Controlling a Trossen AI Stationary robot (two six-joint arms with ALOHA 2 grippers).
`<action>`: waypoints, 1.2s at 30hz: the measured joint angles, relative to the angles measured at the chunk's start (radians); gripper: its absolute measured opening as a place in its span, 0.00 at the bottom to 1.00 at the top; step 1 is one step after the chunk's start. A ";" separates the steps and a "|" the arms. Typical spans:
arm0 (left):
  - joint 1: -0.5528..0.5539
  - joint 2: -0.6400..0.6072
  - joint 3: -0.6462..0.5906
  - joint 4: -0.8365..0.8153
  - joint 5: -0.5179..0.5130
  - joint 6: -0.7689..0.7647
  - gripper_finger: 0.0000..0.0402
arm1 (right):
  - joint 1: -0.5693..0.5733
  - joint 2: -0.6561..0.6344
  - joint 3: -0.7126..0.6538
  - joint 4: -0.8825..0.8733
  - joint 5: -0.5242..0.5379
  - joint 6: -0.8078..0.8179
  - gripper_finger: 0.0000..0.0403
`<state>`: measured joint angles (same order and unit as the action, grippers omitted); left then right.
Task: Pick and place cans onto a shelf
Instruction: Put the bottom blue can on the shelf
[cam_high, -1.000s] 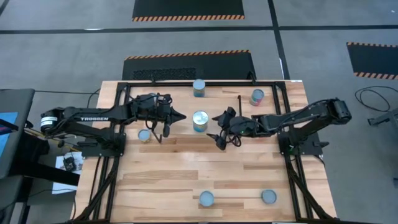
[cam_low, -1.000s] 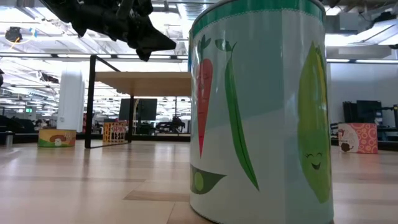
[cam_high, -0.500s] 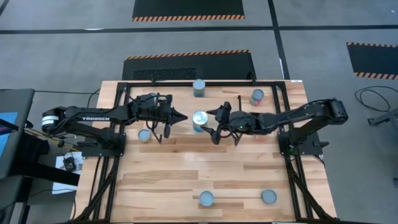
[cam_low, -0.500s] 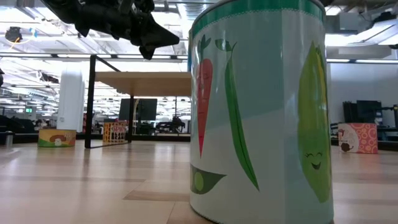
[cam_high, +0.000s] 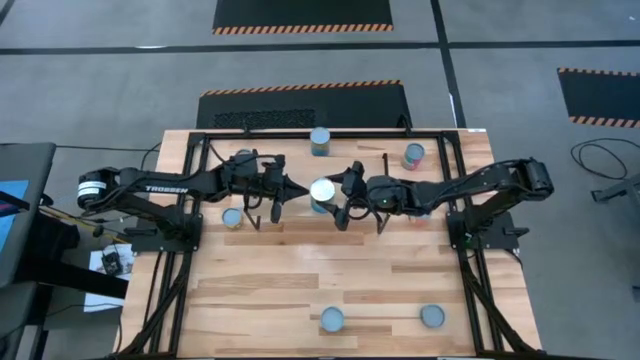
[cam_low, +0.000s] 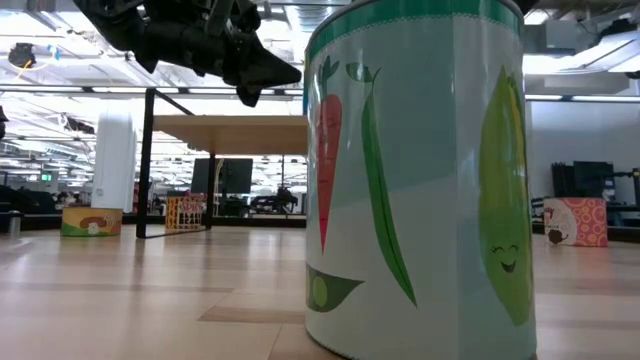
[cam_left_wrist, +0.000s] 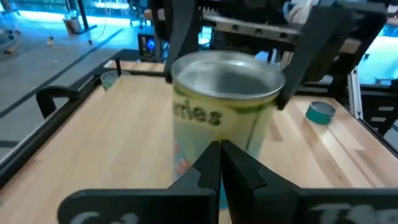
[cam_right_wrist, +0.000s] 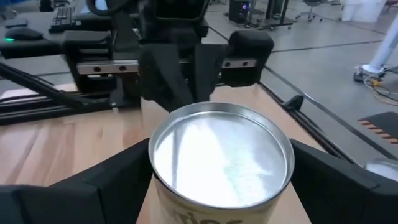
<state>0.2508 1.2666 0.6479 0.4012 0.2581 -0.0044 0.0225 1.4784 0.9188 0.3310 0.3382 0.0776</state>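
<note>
Pale wood planks make up the tabletop (cam_high: 330, 270), framed in black and standing on a grey concrete floor (cam_high: 100, 90) marked with black mats edged in orange-and-black hazard stripes (cam_high: 303, 28). On the shelf (cam_high: 330, 170) near the far half of the table stands a wide can with a silvery top (cam_high: 322, 191), its label yellow-green in the left wrist view (cam_left_wrist: 222, 118). The right gripper (cam_high: 336, 197) is spread wide around this can — in the right wrist view its two dark fingers (cam_right_wrist: 87, 186) flank the tin on either side; whether they touch it I cannot tell. The left gripper (cam_high: 292, 189) hovers just beside the same can on the opposite side, its fingers (cam_left_wrist: 208, 168) pressed together into a closed point aimed at the label, holding nothing.

Other cans sit scattered: a teal one at the far edge (cam_high: 320, 141), a red-labelled one near the far right corner (cam_high: 413, 155), a small one by the left arm (cam_high: 232, 216), and two near the front edge (cam_high: 331, 320) (cam_high: 432, 316).

From table height a can printed with a carrot, a pea pod and smiling vegetables (cam_low: 420, 180) fills the near view, with the left gripper (cam_low: 280, 72) overhead. Behind it the shelf board (cam_low: 235, 127) rests on a thin black leg, and beyond lies a large hall — ceiling strip lights, a white column (cam_low: 113, 160), dark monitors (cam_low: 222, 178).
</note>
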 joint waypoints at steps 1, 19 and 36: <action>0.000 -0.001 0.000 0.005 0.000 0.000 0.00 | -0.005 0.000 0.000 0.000 -0.001 0.000 0.89; 0.029 -0.156 0.000 -0.071 -0.005 0.001 0.00 | -0.027 -0.170 0.000 -0.171 0.210 -0.064 0.79; 0.032 -0.187 0.000 -0.124 -0.037 0.009 0.00 | -0.091 -0.213 -0.001 -0.440 0.578 0.315 0.79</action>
<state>0.2825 1.0794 0.6479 0.2773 0.2211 0.0044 -0.0681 1.2654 0.9176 -0.1086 0.9161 0.3929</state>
